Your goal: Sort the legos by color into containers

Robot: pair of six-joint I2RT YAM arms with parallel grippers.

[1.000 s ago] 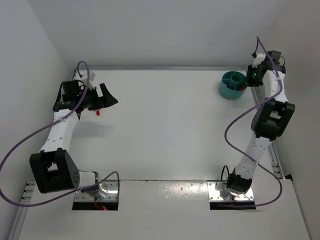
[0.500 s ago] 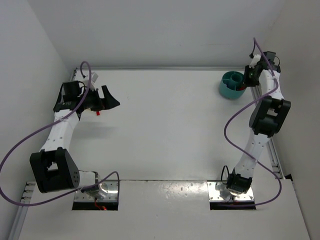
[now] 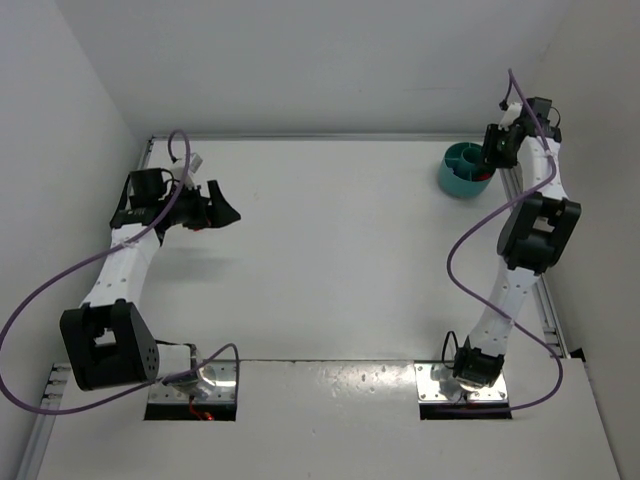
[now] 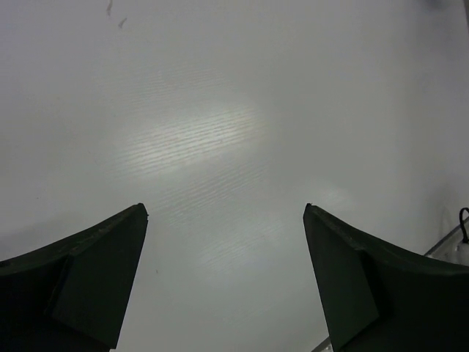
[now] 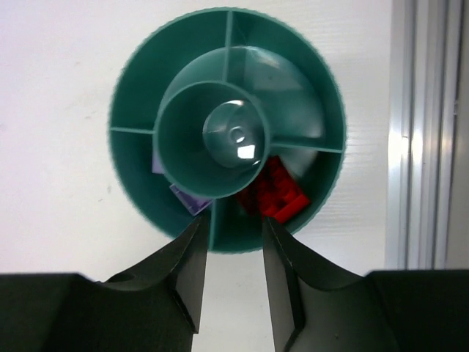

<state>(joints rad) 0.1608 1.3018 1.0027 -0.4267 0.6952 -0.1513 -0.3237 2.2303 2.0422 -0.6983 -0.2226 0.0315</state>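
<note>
**Sorting stage, both arms.** The right tool (image 5: 234,224) hangs directly over the near rim of the teal tub (image 5: 139,95). Its fingers are parted by a narrow gap and grip nothing, a stance suited to dropping into, or checking, the ring of compartments below.

The red legos (image 5: 277,192) lie heaped in one outer compartment. A pale piece (image 5: 187,198) sits in the neighbouring one across a divider, partly tucked under the central hub. The remaining compartments in view look bare.

The tub stands at the far right corner of the surface (image 4: 220,110), just beside a metal rail (image 5: 421,132) and near the side wall. Open room for approach therefore lies above, to the left and in front.

The left tool (image 4: 225,209) is spread wide, raised over the left side of the surface and well apart from the tub. Its wrist view shows nothing between the fingers, and no loose brick can be made out there. That arm has a wall close on its outer side and broad open surface toward the middle — probably the safer line for any carry across to the tub
</note>
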